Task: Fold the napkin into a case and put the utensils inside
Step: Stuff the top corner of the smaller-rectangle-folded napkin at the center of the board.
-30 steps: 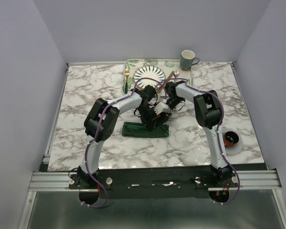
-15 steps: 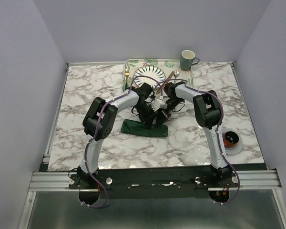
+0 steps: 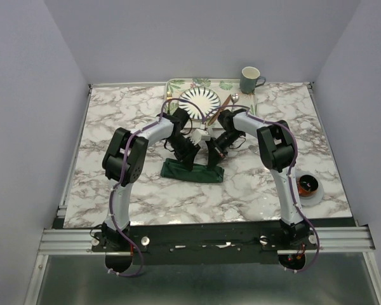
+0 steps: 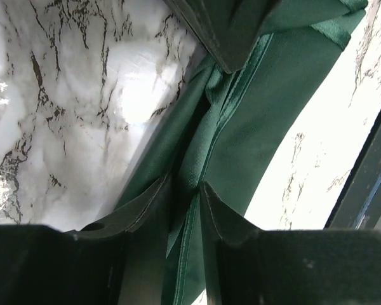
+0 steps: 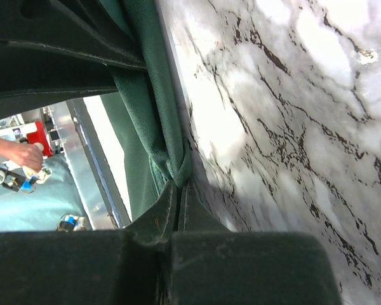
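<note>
The dark green napkin [image 3: 193, 171] lies as a narrow folded strip on the marble table [image 3: 114, 127], in front of the tray. My left gripper [image 3: 185, 157] stands over its left half and is partly open around a fold of the cloth [image 4: 238, 121]; the fold runs between the fingers [image 4: 146, 203]. My right gripper [image 3: 212, 156] is at the strip's right part, shut on a bunched edge of cloth [image 5: 171, 152]. The gold fork [image 3: 169, 95], copper-brown knife [image 3: 223, 102] and silver spoon [image 3: 233, 98] lie on the leaf-patterned tray [image 3: 178, 84] beside the striped plate [image 3: 200, 100].
A grey-green mug [image 3: 250, 79] stands at the tray's back right corner. A small dark bowl on a white base [image 3: 307, 187] sits near the table's right front edge. Both arms arch over the table's middle, close together.
My left gripper has slid left along the strip, and its elbow has swung out to the left. The right gripper has barely moved. The strip has shifted slightly left.
</note>
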Tool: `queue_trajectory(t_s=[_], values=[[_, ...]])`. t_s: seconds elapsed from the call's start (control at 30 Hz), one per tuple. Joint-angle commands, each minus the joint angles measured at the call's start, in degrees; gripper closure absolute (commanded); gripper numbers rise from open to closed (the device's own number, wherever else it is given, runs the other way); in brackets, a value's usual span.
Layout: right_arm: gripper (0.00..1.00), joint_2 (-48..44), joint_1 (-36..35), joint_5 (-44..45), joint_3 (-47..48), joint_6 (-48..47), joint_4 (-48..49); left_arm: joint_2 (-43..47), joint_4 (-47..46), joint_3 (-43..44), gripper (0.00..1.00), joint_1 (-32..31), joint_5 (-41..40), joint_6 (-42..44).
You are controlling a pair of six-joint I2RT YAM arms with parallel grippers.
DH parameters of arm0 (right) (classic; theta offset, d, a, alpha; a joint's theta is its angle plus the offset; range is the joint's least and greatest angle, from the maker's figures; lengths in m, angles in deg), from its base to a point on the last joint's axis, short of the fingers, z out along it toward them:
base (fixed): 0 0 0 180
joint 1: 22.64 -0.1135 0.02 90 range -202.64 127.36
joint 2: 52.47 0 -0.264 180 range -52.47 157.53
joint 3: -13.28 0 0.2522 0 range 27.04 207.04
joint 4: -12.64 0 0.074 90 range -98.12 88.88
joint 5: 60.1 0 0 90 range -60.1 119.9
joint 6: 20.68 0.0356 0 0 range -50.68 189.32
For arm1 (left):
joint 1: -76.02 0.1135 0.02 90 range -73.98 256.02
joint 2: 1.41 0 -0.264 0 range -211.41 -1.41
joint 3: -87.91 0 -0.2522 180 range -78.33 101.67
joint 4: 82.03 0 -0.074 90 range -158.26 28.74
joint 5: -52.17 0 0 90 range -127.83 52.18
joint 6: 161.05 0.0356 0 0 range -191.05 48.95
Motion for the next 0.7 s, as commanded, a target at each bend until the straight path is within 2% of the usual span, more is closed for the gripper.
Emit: queue_trajectory(t_s=[0.0,0.17,0.3,0.37,0.47,0.5,0.67], values=[[0.99,1.39,-0.38,1.56,0.37,-1.40,0.05,2.49,1.33,-0.54,0.62,0.59,1.60,2.40],[0.99,1.30,-0.38,1.74,0.72,-1.58,-0.12,2.67,1.69,-0.36,0.65,0.50,2.92,2.93],[0.99,1.13,-0.38,1.48,0.81,-1.23,0.23,2.85,2.30,-0.80,0.77,0.50,3.98,3.72],[0.99,1.04,-0.38,0.95,1.07,-1.14,0.14,2.67,2.56,-0.80,0.80,0.42,4.33,3.72],[0.91,0.86,-0.38,-0.19,1.25,-0.70,0.05,2.50,2.65,-0.98,0.91,-0.11,4.94,3.81],[0.84,0.86,-0.47,-0.54,1.34,-0.35,-0.12,2.58,2.57,-0.98,0.96,-0.20,4.94,3.72],[0.69,0.78,-0.38,-3.18,2.21,0.09,-0.74,1.79,2.39,0.07,1.00,-0.90,4.94,2.85]])
